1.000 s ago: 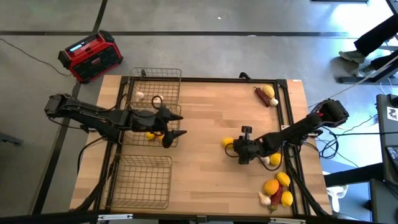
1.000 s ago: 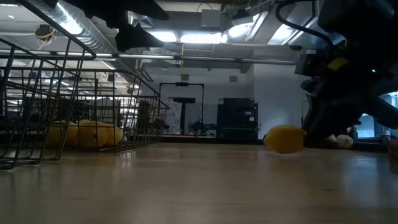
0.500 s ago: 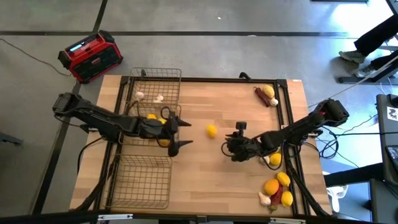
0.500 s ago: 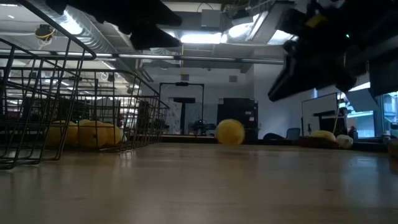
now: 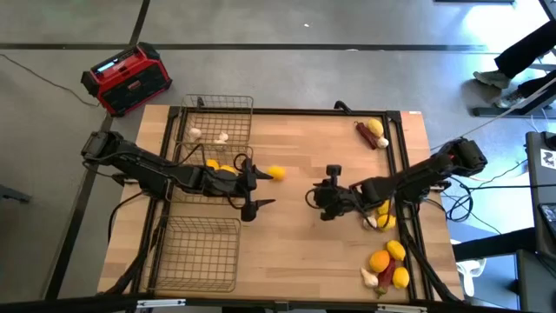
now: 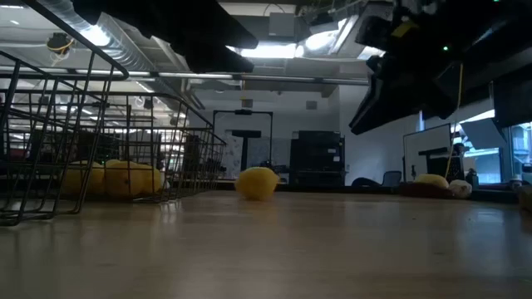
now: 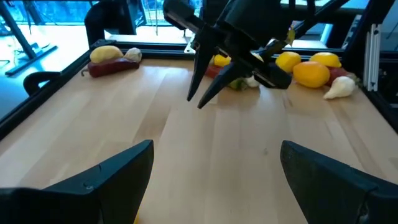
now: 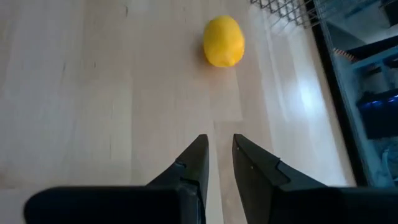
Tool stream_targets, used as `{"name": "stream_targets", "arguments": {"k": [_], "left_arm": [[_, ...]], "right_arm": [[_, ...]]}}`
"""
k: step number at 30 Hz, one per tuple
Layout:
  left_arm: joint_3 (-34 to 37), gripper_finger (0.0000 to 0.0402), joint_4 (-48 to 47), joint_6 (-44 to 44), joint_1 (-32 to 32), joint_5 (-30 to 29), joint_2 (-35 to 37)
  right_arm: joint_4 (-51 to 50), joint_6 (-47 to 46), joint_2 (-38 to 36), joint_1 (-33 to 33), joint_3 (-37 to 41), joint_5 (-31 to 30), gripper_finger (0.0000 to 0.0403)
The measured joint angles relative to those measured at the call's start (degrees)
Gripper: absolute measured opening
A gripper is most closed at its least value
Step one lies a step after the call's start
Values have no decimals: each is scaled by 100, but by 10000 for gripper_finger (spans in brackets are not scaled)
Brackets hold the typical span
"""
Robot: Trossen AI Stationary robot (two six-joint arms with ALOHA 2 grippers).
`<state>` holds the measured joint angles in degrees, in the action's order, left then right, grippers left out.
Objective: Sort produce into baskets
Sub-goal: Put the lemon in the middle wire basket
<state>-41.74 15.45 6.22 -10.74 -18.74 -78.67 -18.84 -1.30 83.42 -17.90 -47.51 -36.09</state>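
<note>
No writing reads anywhere; a loose yellow lemon (image 5: 275, 172) lies on the wooden counter (image 5: 304, 252) at the left gripper's (image 5: 254, 185) two o'clock, its fingers spread wide, while the right gripper's (image 5: 328, 193) fingers sit nearly closed, empty.

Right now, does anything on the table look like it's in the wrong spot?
Yes. One lemon lies loose on the bare wood just outside the middle basket, which already holds other lemons. Neither hand holds it: the open left hand is beside it, the right hand is farther off.
</note>
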Motion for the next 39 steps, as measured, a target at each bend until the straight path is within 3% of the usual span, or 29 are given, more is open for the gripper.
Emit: {"name": "stream_targets", "arguments": {"k": [5, 9, 15, 20, 27, 33, 39], "left_arm": [[-2, 347, -106, 176, -1, -1, 0], [-2, 347, -287, 279, -1, -4, 0], [-2, 347, -448, 433, -1, -13, 0], [-2, 347, -458, 514, 0, -13, 0], [-2, 347, -458, 542, -1, -13, 0], [-2, 347, -458, 542, 1, -13, 0], [-2, 347, -458, 546, 1, -13, 0]], "right_arm": [[354, 111, 0, 481, 2, 460, 72], [839, 175, 5, 1006, 2, 1178, 75], [1709, 14, 264, 1656, 2, 2108, 146], [2419, -317, 747, 1929, 2, 2063, 237], [2897, 455, 1337, 2152, 2, 2173, 326], [3216, 763, 1645, 2126, 4, 2913, 341], [3296, 712, 1910, 2280, 4, 2237, 329]]}}
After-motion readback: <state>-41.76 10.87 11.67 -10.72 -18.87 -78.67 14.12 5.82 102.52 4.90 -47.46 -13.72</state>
